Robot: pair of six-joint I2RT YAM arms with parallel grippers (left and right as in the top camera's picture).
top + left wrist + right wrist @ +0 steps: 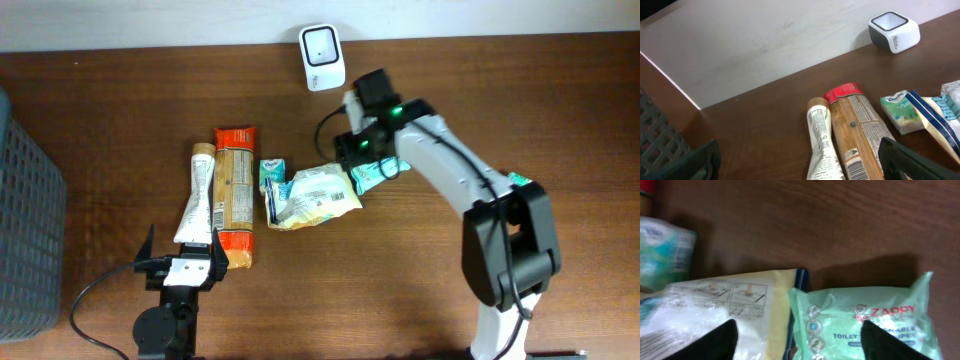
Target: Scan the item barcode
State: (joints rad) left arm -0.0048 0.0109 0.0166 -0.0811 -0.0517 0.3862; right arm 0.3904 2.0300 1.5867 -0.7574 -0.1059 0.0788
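Note:
My right gripper [366,160] hangs low over a mint-green wipes packet [376,173] lying flat on the table. In the right wrist view the jaws stand open [797,330], the green packet [865,322] and the edge of a yellow-and-white bag [720,305] lying between them, nothing gripped. The white barcode scanner [322,57] stands at the table's back edge, behind the right arm, and shows at top right in the left wrist view [894,31]. My left gripper [182,252] rests open at the front left [797,157], near the ends of two long packs.
A white tube [198,195] and a long orange-brown packet [236,195] lie side by side left of centre. A small tissue pack [272,172] sits beside the yellow bag [315,197]. A grey basket [25,220] fills the left edge. Another teal packet [520,180] peeks from behind the right arm.

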